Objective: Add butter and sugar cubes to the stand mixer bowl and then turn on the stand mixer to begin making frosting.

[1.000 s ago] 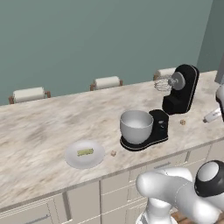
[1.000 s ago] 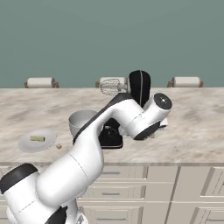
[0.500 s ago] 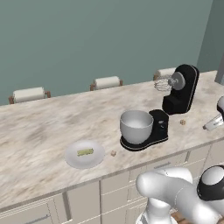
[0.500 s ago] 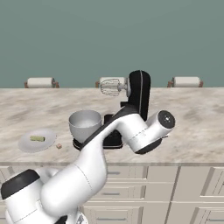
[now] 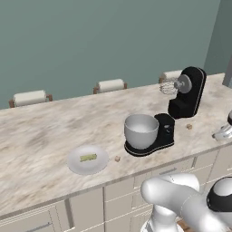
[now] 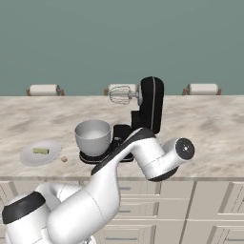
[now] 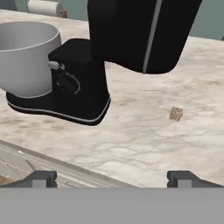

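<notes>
We see the gripper (image 7: 112, 177) hanging low at the counter's front edge with its two finger tips (image 7: 41, 178) spread wide and nothing between them. Just beyond, on the marbled counter (image 7: 144, 144), a sugar cube (image 7: 176, 114) lies alone to the right of the stand mixer (image 7: 78, 83), well apart from its base. From the hand view the mixer's black base carries a round dial and a small lever on its side, and its tilted head looms dark across the top.

From the left base view, the arm's end (image 5: 224, 131) reaches in at the right edge, near that same cube (image 5: 189, 127). A second cube (image 5: 117, 159) rests between the white plate (image 5: 77, 166) and the mixer base, just beside the plate's rim. The butter (image 5: 88, 157) lies flat on the plate, around its middle.

The stand mixer bowl (image 5: 141, 130) sits on the mixer's base, open at the top; its pale inside appears bare, though we cannot see the bottom clearly. Behind it, the black head (image 5: 192, 88) is tipped back, with the wire whisk (image 5: 168, 87) held up and clear of the bowl.

Farthest back, three pale rolls (image 5: 30, 98) line the counter's rear edge before a green-grey wall (image 5: 113, 36).
</notes>
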